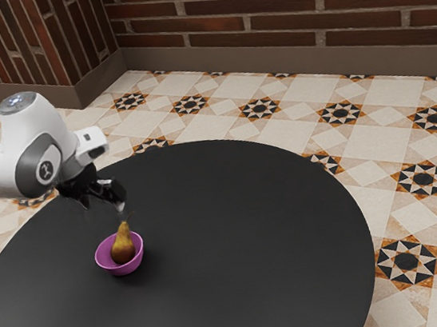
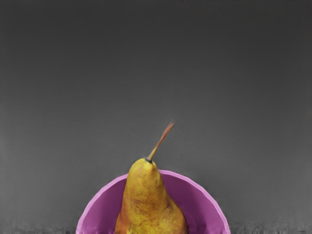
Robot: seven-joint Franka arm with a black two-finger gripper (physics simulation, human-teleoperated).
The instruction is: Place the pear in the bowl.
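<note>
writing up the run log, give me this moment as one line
pear: in magenta bowl, stem up | bowl: on round black table | pincer: open, above pear | placement: done

No lettering or numbers can be read. The round emblem point(image 1: 46, 171) on the arm point(image 1: 22, 129) is too small to decipher.

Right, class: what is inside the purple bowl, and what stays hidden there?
A pear sits stem up in the bowl, its neck rising above the rim. The pear's underside and the patch of bowl beneath it are covered.
</note>
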